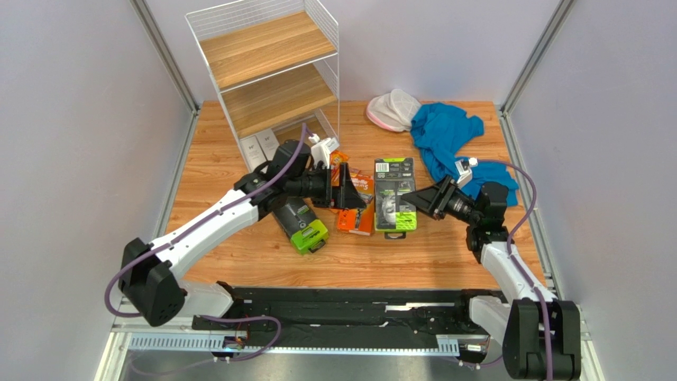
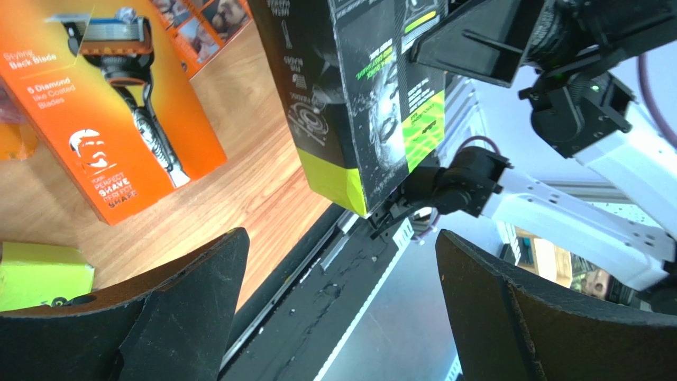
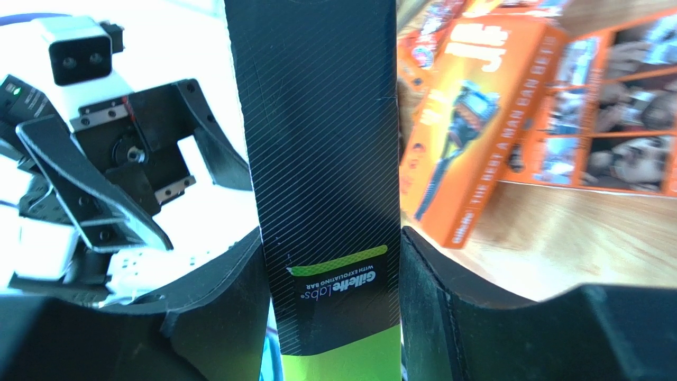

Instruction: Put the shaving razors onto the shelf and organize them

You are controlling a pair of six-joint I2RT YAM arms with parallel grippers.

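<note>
My right gripper (image 1: 415,198) is shut on a black razor pack with a lime-green end (image 1: 395,198). In the right wrist view the fingers (image 3: 230,302) press both sides of the pack (image 3: 322,159). The left wrist view shows this pack (image 2: 357,95) raised above the wood. My left gripper (image 1: 343,186) is open and empty (image 2: 340,238), facing the held pack across the orange Gillette boxes (image 1: 355,205). One orange box (image 2: 111,103) lies flat. A second black and lime pack (image 1: 302,226) lies under my left arm. The white wire shelf (image 1: 266,67) stands at the back left, its upper tiers bare.
Two slim grey-white boxes (image 1: 261,149) stand at the shelf's foot. A blue cloth (image 1: 449,135) and a white and pink item (image 1: 393,109) lie at the back right. The black rail (image 1: 350,305) runs along the near table edge.
</note>
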